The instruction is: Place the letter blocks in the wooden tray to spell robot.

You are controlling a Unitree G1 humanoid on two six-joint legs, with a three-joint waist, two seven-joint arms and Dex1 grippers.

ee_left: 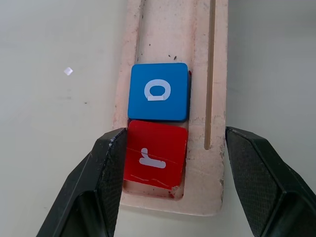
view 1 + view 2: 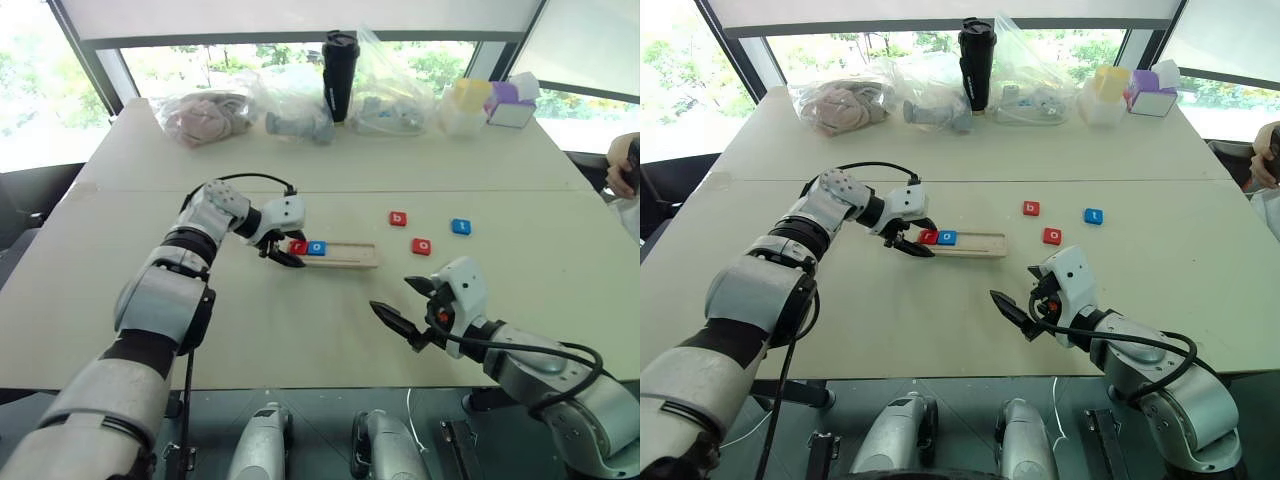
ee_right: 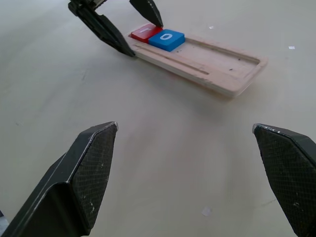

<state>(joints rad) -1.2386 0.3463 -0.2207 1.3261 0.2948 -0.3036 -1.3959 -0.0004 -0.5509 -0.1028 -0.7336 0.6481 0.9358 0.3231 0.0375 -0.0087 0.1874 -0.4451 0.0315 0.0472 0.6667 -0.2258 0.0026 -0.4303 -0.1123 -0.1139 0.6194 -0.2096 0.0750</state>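
With r and o sitting in the wooden tray [image 2: 345, 256], left hand [image 1: 170, 148] straddles its end, fingers apart; right hand [image 2: 405, 303] wide open. Guessing red b [image 2: 398, 218] goes next.

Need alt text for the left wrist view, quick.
Two black fingers straddle the end of the wooden tray, one at each side. In its groove lie a red r block at the end and a blue o block touching it.

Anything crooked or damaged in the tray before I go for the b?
The red r block sits slightly skewed against the blue o block at the wooden tray's end, with a chipped lower corner. The left gripper straddles that end.
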